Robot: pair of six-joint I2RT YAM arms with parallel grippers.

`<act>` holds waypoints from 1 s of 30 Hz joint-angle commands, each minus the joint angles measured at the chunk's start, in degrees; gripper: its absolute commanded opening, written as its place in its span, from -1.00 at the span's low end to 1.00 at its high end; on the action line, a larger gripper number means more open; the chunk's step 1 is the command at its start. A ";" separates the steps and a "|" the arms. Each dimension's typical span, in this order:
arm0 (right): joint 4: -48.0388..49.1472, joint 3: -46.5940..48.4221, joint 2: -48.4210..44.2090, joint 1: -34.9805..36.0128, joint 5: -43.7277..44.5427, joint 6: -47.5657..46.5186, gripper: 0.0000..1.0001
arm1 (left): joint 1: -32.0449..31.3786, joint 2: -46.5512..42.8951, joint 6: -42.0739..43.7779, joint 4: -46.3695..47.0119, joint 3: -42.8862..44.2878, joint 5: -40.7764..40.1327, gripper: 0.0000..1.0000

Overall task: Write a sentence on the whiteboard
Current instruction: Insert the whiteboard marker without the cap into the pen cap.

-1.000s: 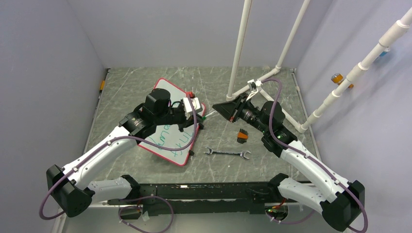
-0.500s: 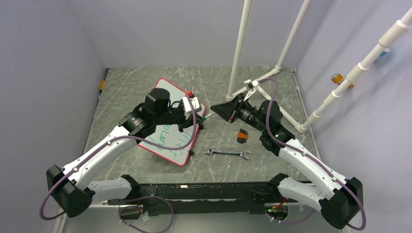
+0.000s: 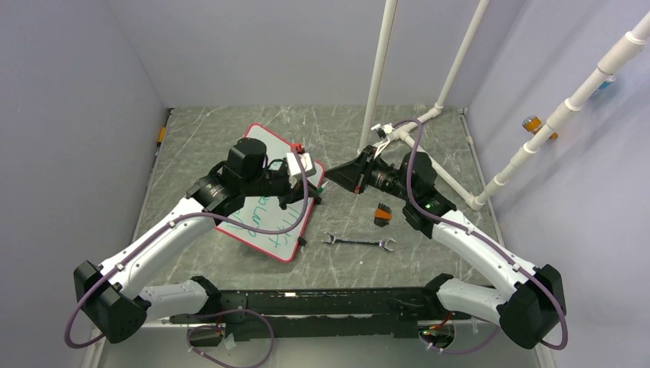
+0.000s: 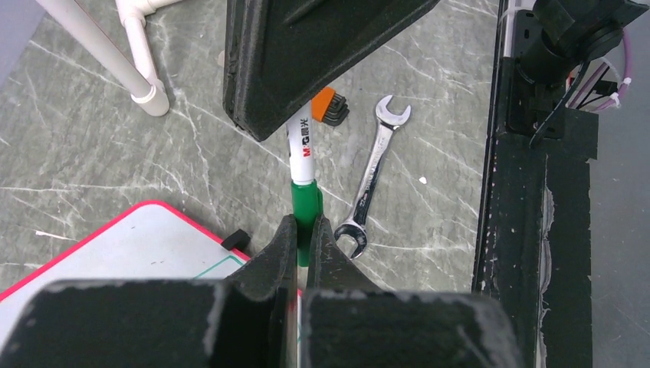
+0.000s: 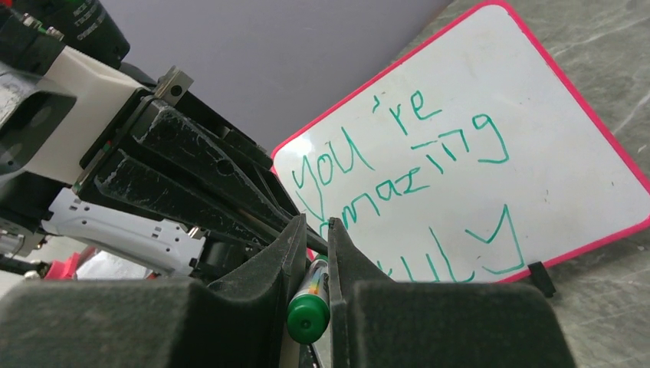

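Note:
The whiteboard [image 3: 264, 142] lies left of centre, red-framed, partly under my left arm; it also shows in the right wrist view [image 5: 536, 153]. The sentence [image 5: 406, 172] in green reads "you're amazing truly"; part of it shows in the top view [image 3: 264, 220]. A green-and-white marker [image 4: 305, 146] spans between both grippers just off the board's right edge. My left gripper [image 4: 305, 222] is shut on its green cap [image 4: 304, 201]. My right gripper [image 5: 315, 222] is shut on the white barrel, whose green rear end [image 5: 308, 318] sticks out behind the jaws. The grippers face each other [image 3: 326, 184].
A steel wrench [image 3: 358, 242] lies near the front centre, also in the left wrist view [image 4: 373, 176]. A small orange-and-black tool [image 3: 382, 214] lies behind its right end. White pipes [image 3: 379, 77] rise at the back right. A black rail [image 4: 529, 192] runs along the near edge.
My right arm has shifted left and its wrist has swung toward the back, keeping its jaws at the marker. My left arm has barely moved.

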 commanded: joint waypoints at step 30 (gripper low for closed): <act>28.78 -8.41 8.80 3.18 -22.70 -4.47 -1.00 | 1.72 -1.36 -5.22 9.75 0.65 23.15 -1.00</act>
